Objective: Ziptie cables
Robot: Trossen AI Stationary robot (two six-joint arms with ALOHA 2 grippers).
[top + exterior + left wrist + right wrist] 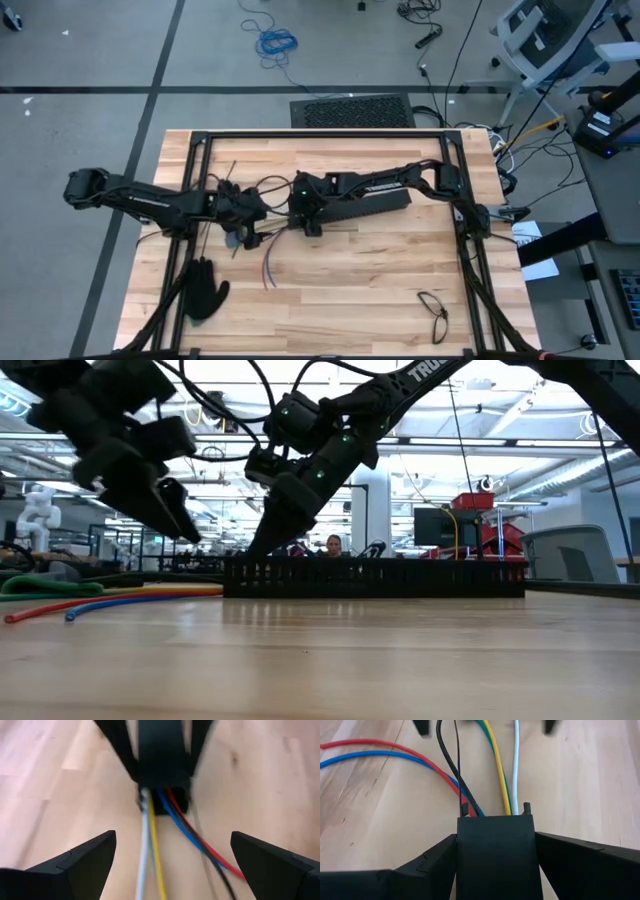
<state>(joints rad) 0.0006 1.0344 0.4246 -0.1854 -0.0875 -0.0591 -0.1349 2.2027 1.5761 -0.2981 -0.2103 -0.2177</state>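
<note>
Apparently cables in right end effector

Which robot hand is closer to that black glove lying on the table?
The left. The left gripper hangs open just beyond the black glove, while the right gripper, clamped on a black slotted piece, sits farther off toward the table's middle.

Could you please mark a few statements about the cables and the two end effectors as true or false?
1. The right end effector is closed on a black slotted piece where the cables enter. True.
2. The left end effector is clamped on the cables. False: its fingers stand wide apart, with the cables running between them untouched.
3. A black glove lies on the table near the left arm. True.
4. The cables are all red. False: red, blue, white, yellow-green and black strands show.
</note>
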